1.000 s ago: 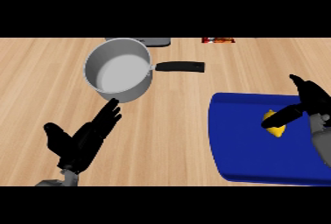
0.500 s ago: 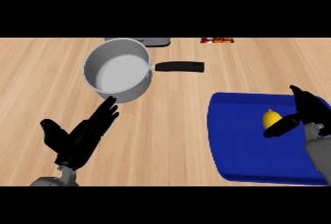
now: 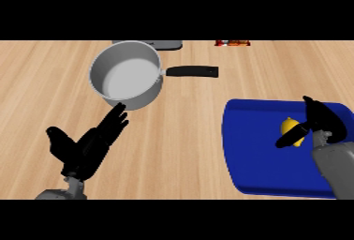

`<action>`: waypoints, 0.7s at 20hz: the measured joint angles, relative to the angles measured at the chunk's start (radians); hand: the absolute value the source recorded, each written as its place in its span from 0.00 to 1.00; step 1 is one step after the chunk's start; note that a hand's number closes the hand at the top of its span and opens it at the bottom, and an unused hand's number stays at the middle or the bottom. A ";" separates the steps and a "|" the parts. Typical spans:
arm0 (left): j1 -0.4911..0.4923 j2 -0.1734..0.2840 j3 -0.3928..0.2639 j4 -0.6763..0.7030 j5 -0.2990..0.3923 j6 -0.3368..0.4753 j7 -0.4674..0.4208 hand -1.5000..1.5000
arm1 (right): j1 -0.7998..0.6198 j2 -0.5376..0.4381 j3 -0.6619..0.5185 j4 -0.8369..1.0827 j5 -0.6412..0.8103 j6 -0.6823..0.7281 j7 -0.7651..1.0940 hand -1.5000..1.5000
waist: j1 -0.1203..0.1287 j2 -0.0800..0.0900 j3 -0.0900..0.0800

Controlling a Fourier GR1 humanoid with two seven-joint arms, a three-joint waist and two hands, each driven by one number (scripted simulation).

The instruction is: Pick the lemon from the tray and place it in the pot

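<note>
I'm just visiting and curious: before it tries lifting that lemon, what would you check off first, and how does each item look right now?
1. Lemon lies on the blue tray: ok.
2. Right hand is at the lemon, thumb and fingers either side: ok.
3. Fingers closed round the lemon: cannot tell, the hand hides part of it.
4. Pot is open, with nothing showing inside: ok.
5. Left hand rests open just below the pot, near the carry path: not ok.

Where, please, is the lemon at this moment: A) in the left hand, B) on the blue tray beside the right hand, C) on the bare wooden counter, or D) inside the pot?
B: the lemon lies on the blue tray, partly hidden by the right hand, while the pot holds nothing.
</note>
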 measured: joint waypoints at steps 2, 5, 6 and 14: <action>0.019 -0.013 -0.006 -0.010 -0.015 -0.004 -0.010 0.50 | -0.002 0.007 -0.022 0.030 0.015 0.007 -0.022 0.00 | 0.000 0.000 0.000; 0.040 -0.022 -0.002 -0.025 -0.027 -0.016 -0.009 0.50 | 0.022 0.014 -0.051 0.026 0.034 0.020 -0.045 0.00 | 0.000 0.000 0.000; 0.031 -0.021 0.011 -0.018 -0.024 -0.024 -0.005 0.50 | 0.026 0.017 -0.059 0.036 0.043 0.021 -0.057 0.00 | -0.001 0.000 0.000; 0.037 -0.050 0.029 -0.028 -0.047 -0.043 0.007 0.50 | 0.027 0.044 -0.119 0.138 0.104 0.022 -0.143 0.00 | 0.000 0.000 0.000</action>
